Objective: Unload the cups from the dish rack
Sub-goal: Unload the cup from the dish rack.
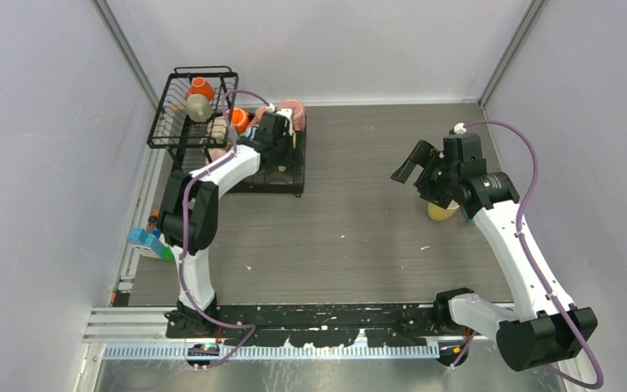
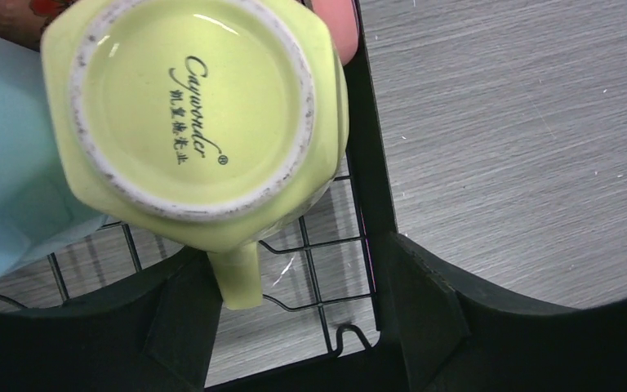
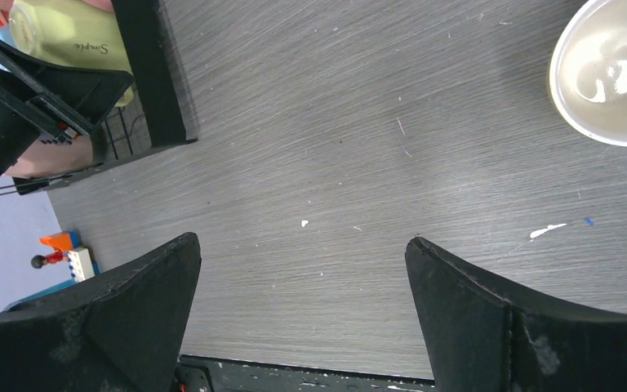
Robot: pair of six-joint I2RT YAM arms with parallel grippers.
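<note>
Two hands are mine here, and they are well apart. My left hand (image 2: 294, 253) hangs over the flat tray part of the dish rack (image 1: 282, 184), at the far left of the tabletop (image 1: 359, 229). Its fingers (image 2: 184, 327) are spread, gripping nothing. Just under it a yellow-green mug (image 2: 192, 106) stands upside down on the rack's wire grid, its glazed base with dark lettering facing up at me. The mug's handle points back between my fingers and lies just beside one of them; I cannot tell whether they touch. The other finger sits clear of the mug, out over the rack's black edge. A light blue mug (image 2: 0, 163) crowds against the yellow-green one on one side, and a pink mug (image 2: 335, 24) shows at its far side. In the rack's deeper basket section (image 1: 163, 122), an orange mug (image 1: 199, 87) and a beige mug (image 1: 198, 107) sit close together. My right hand (image 3: 300, 241) hovers above bare tabletop on the right, fingers (image 3: 473, 310) spread wide with nothing between them. A pale mug (image 3: 608, 69) stands upright on the tabletop near that hand, mouth up, well away from the rack. Some toy blocks (image 1: 148, 241) lie at the tabletop's left edge, near my left arm.
</note>
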